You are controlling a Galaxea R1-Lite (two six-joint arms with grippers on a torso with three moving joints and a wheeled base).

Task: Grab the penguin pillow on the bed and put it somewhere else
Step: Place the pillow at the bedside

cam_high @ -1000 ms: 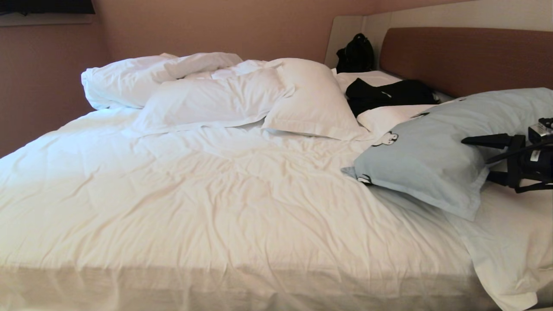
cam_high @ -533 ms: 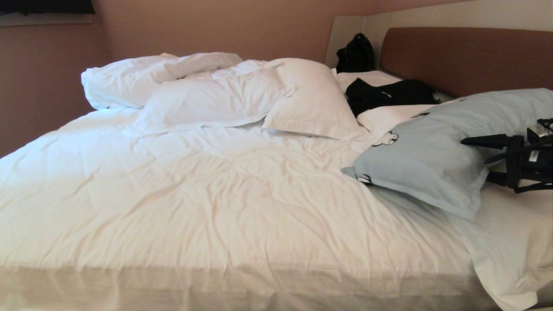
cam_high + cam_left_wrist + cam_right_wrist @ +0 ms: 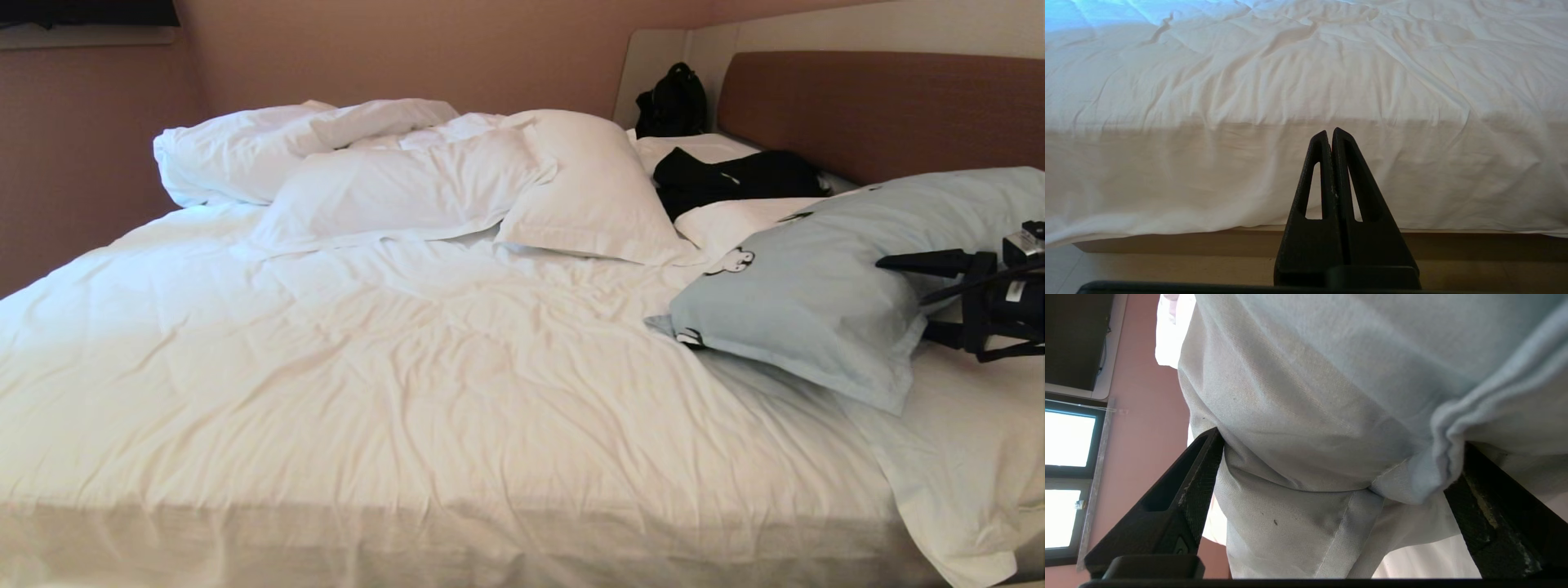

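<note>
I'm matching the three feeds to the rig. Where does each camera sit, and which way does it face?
Head view: high, looking down over the bed; right hand at the penguin pillow.
Left wrist view: low at the bed's edge, facing its side; shut left hand.
Right wrist view: against the pillow, its open fingers astride it.
Head and right wrist views share the pillow.

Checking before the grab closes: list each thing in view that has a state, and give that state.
penguin pillow: lying on the bed, printed face up, its end between the right hand's fingers.
right hand: open wide around the pillow's end.
left hand: shut, empty, parked low facing the bed's side.
bed: unmade, duvet wrinkled.
white pillows: heaped at the far side.
</note>
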